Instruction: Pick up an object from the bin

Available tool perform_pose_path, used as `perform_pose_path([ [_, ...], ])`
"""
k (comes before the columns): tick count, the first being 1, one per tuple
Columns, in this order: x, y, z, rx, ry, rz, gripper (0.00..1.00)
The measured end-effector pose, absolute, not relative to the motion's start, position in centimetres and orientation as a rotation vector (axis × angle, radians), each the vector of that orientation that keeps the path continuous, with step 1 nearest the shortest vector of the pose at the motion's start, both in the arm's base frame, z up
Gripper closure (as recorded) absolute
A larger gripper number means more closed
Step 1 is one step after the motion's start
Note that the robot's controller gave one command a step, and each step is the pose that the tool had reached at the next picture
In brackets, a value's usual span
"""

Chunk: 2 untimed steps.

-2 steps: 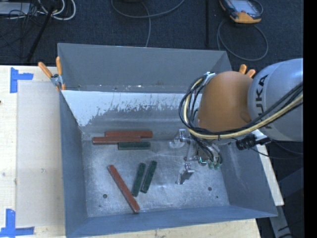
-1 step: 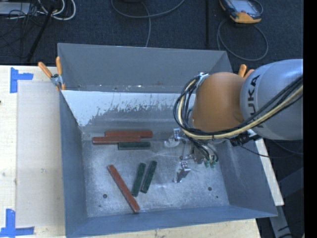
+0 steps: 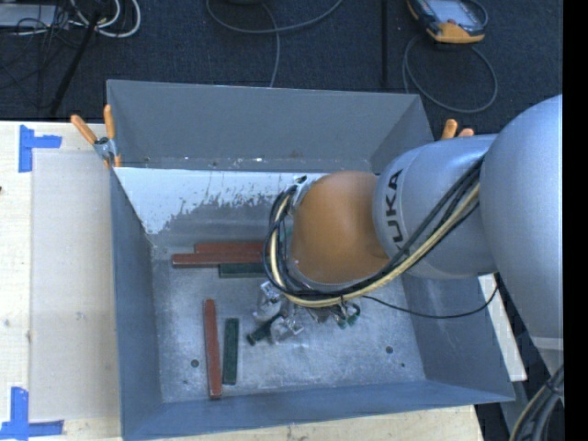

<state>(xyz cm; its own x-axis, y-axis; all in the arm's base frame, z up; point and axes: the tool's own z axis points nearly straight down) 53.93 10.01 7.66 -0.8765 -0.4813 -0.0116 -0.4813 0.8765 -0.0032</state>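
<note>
My gripper is low over the bin floor near the middle, just under the arm's orange cover. A small dark piece lies at its lower left edge; whether the gripper holds it is hidden. Left of the gripper, a red-brown stick lies upright in the view with a dark green stick alongside it. Behind the gripper, two red-brown bars lie side by side, and a dark green bar sits against them, partly hidden by the arm.
The arm and its orange cover hang over the bin's middle and right, with cables looping round the wrist. Bare floor shows at the front right and far left of the bin. The bin's sloped walls rise on all sides.
</note>
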Motion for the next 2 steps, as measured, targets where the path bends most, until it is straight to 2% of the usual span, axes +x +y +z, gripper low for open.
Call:
perform_pose_path([
  [1,53.9,10.0,7.7,-0.777,3.032,0.000,1.00],
  [2,52.4,8.6,21.9,-0.825,3.029,0.001,1.00],
])
